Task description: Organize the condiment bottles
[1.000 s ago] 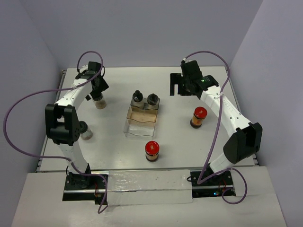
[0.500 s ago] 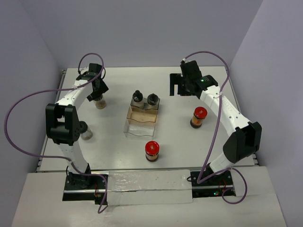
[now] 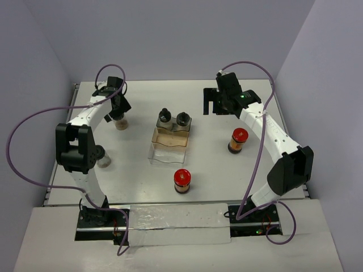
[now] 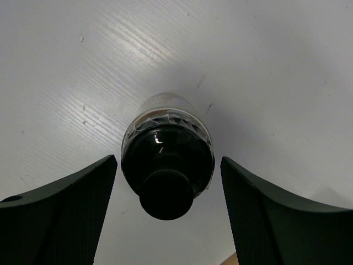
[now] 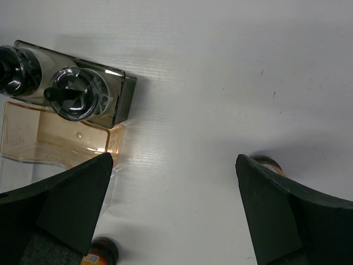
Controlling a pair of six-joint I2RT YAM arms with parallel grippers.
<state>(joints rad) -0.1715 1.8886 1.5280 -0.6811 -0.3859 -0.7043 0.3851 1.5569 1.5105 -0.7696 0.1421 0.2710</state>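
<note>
A clear jar with a black cap point(image 4: 167, 165) stands upright on the table between the open fingers of my left gripper point(image 4: 168, 215), untouched on both sides; it also shows in the top view point(image 3: 119, 122) under the left gripper point(image 3: 117, 111). Two black-capped jars point(image 3: 164, 116) point(image 3: 182, 119) stand in the far end of the clear tray point(image 3: 168, 148). Another clear jar point(image 3: 104, 158) stands by the left arm, partly hidden. Two amber jars with red caps point(image 3: 239, 139) point(image 3: 182, 180) stand on the table. My right gripper point(image 3: 218, 102) is open and empty, held above the table.
The right wrist view shows the tray point(image 5: 52, 138) with its two jars point(image 5: 77, 94) at the upper left, one amber jar point(image 5: 100, 254) at the bottom edge and another point(image 5: 267, 163) behind the right finger. Purple cables loop off both arms.
The left gripper has shifted very slightly over the jar. The right arm and the jars have not moved.
</note>
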